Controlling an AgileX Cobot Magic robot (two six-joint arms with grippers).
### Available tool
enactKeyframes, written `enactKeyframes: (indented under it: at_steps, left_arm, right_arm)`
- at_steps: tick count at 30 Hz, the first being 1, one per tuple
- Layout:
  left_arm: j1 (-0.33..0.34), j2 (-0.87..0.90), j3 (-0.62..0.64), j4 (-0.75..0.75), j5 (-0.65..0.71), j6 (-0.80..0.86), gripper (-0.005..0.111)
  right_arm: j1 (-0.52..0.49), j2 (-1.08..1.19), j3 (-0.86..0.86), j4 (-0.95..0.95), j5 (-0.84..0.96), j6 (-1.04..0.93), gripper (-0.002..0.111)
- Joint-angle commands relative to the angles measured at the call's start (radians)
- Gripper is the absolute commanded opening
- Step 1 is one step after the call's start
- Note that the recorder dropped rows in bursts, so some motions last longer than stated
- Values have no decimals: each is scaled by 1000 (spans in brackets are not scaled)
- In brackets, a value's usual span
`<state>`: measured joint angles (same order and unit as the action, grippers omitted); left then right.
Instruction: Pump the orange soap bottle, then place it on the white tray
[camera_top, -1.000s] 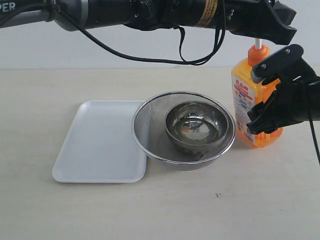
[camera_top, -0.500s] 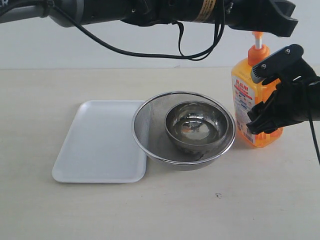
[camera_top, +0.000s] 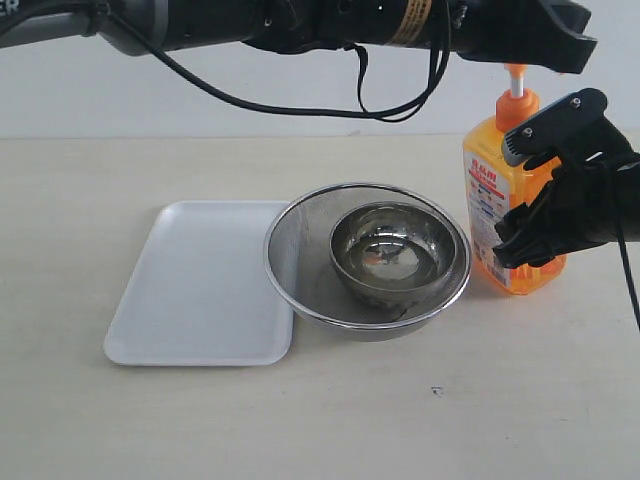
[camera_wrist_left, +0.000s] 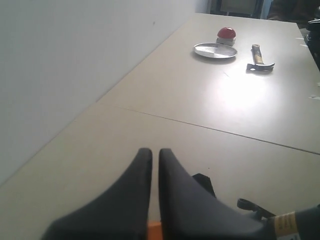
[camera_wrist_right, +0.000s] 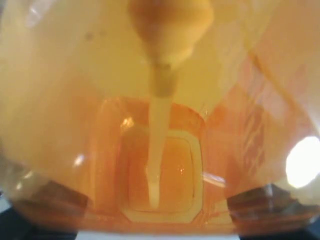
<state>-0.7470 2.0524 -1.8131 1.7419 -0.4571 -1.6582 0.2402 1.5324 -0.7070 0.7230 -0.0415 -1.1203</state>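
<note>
The orange soap bottle (camera_top: 487, 195) stands upright at the right, beside the strainer. My right gripper (camera_top: 532, 190) is shut on its body from the right. In the right wrist view the translucent bottle (camera_wrist_right: 160, 100) fills the picture, with dark pads (camera_wrist_right: 47, 200) at either side. My left gripper (camera_top: 572, 45) reaches across the top and hangs shut just over the pump head (camera_top: 515, 69), whose white stem (camera_top: 515, 86) shows. Its fingers (camera_wrist_left: 155, 151) nearly touch, with a sliver of orange (camera_wrist_left: 154, 231) beneath them. The white tray (camera_top: 200, 285) lies bare at the left.
A round steel mesh strainer (camera_top: 290, 255) holding a metal bowl (camera_top: 395, 250) sits between the tray and the bottle. The left arm and its cable (camera_top: 300, 105) span the top. On a farther table lie a metal plate (camera_wrist_left: 215, 50), a red dome (camera_wrist_left: 226, 34) and a hammer (camera_wrist_left: 259, 59).
The left gripper has risen slightly off the pump, and more of the white stem shows than a second ago. The right gripper and the bottle have stayed put.
</note>
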Motion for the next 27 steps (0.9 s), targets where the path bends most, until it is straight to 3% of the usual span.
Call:
enactKeyframes:
  at_steps: [1,23,27]
  left_arm:
    - [-6,-2,-2,2,9,-11,5]
    - [-6,13,0,2,-16,-70,5]
    - [-6,13,11,2,-26,92,5]
  right_arm:
    - [0,-8,-3,0,-44,-2,0]
    - [0,-8,-3,0,-44,-2,0]
    - [0,-8,-3,0,-44,-2,0]
